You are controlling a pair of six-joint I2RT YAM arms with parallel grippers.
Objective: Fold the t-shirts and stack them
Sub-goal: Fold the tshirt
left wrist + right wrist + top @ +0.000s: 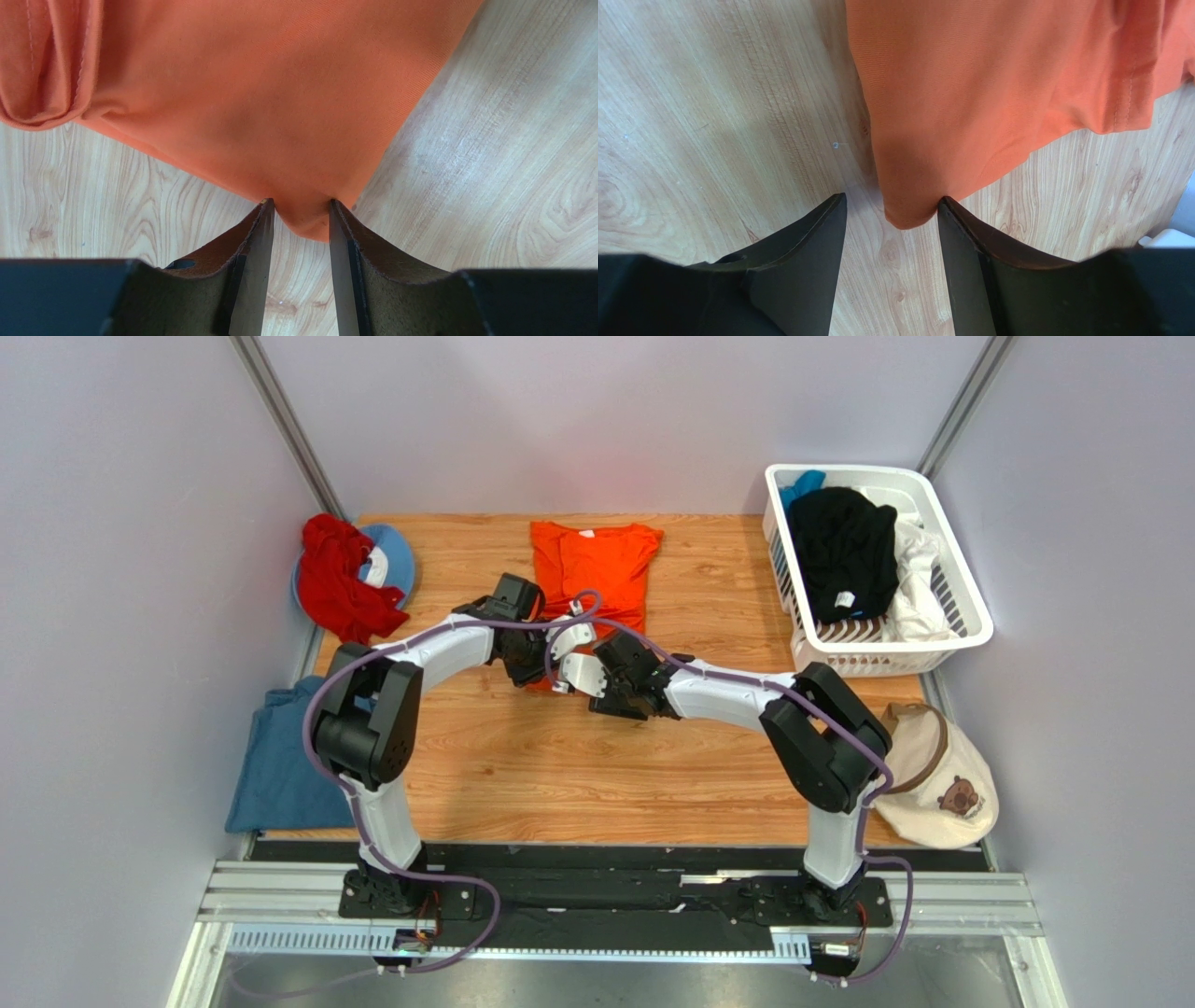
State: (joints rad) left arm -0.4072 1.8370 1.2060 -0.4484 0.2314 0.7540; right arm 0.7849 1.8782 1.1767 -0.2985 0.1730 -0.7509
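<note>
At the lower right of the top view, a bag is seen at the near right corner of the table. At the left edge a blue shirt is laid, partly off the wood.

In the middle of that frame both arms are bent inward, and their ends are brought close together at the near hem of the orange shirt. This shirt is spread on the far middle of the table.

In the left wrist view the left gripper is held low over the wood, jaws apart. One near corner of the orange shirt is seen dipping between the fingers, not clamped.

In the right wrist view the right gripper is spread wider. The other near corner is hung between its fingers, closer to the one at the right of the frame.

At the upper left of the top view a red cloth is heaped over a light blue thing that cannot be made out.

At the upper right a white basket is set. A black shirt is piled in it, with a white shirt beside it.
</note>
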